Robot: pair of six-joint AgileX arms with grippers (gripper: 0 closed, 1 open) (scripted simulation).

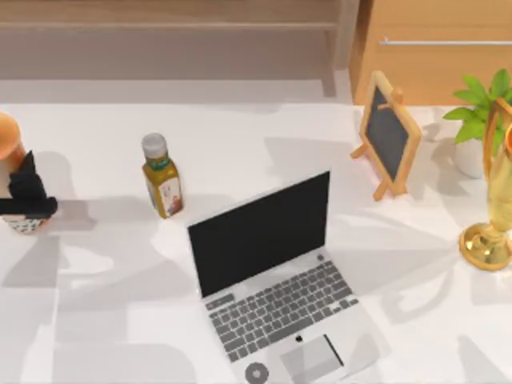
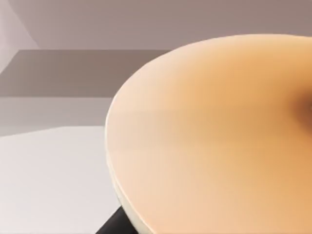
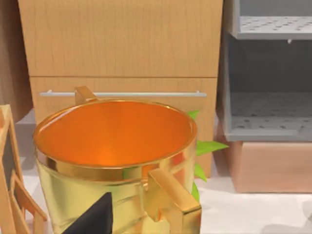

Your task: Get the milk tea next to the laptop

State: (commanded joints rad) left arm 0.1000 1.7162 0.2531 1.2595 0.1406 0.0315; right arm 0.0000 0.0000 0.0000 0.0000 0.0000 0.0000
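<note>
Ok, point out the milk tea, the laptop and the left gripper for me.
milk tea [image 1: 8, 136]: top view, orange lid.
laptop [image 1: 260, 234]: top view, black screen.
left gripper [image 1: 26, 200]: top view, dark fingers at the cup.

I work in what looks like a rendered home office or café-style desk corner. A smooth white bench [image 1: 240, 136] carries an open silver-grey laptop with a black screen and grey keyboard [image 1: 276, 280], a small wood-framed chalkboard easel [image 1: 389, 136], a leafy green plant in a white pot [image 1: 474, 120], a tall golden trophy-like vase [image 3: 117, 165] and a small yellow-green bottle with a grey cap [image 1: 162, 176]. Behind the bench stands a light wooden cabinet with a long silver drawer handle [image 3: 122, 93], and beside it a grey open shelf unit with perforated shelves [image 3: 270, 73]. It is furnished, decorative and tidy, with nothing industrial about it.
</note>
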